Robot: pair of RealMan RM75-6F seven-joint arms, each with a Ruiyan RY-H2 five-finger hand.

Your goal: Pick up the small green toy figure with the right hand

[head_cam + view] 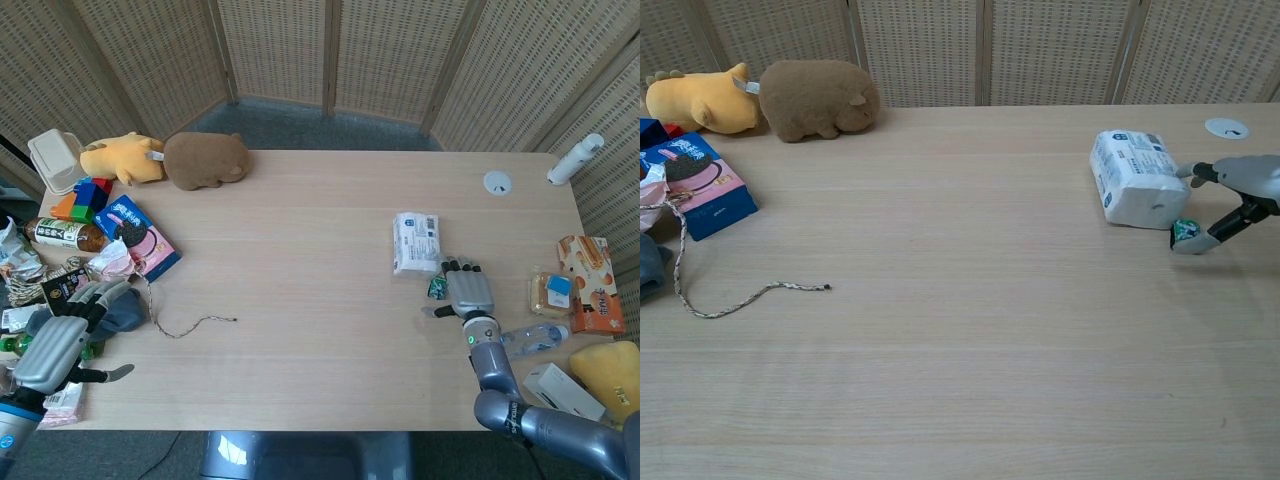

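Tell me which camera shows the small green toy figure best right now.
Chest view: the green toy figure shows side-on, between the white packet and the right hand. In the head view it is a tiny speck partly tucked under the hand.

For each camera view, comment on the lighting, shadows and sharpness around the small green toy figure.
Head view: even, soft light, no glare; the green toy figure is tiny and its detail unreadable beside the right hand. Chest view: sharper and closer, with the figure casting only a faint shadow on the table; the hand is cut off at the frame's edge.

head view high overhead, chest view low, sharing table (pixel 300 250)
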